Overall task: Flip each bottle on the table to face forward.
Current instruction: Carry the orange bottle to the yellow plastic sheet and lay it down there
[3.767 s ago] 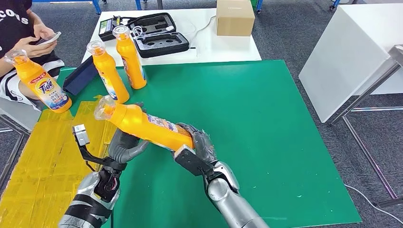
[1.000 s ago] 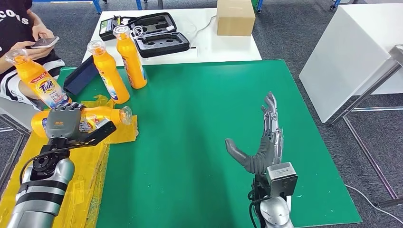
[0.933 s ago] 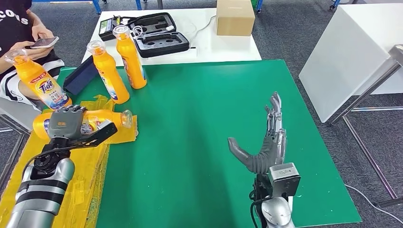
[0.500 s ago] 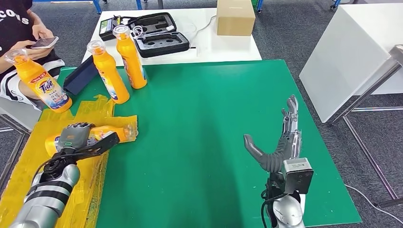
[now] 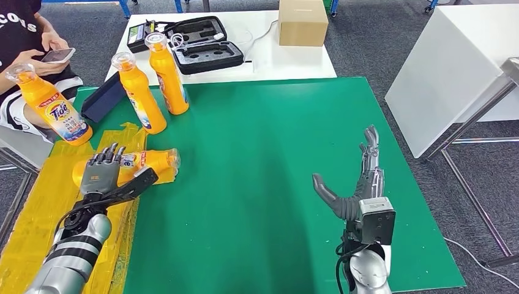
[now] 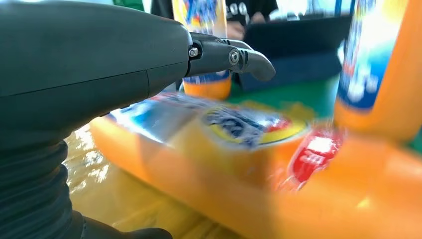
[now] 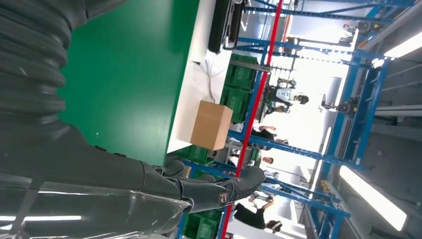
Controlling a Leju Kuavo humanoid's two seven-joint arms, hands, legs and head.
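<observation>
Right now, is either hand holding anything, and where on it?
Nothing is held. The left hand has its fingers spread over the lying bottle, not closed on it. The right hand is open above the green mat.

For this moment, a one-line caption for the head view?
Left hand open over a lying bottle; right hand open above green mat.
</observation>
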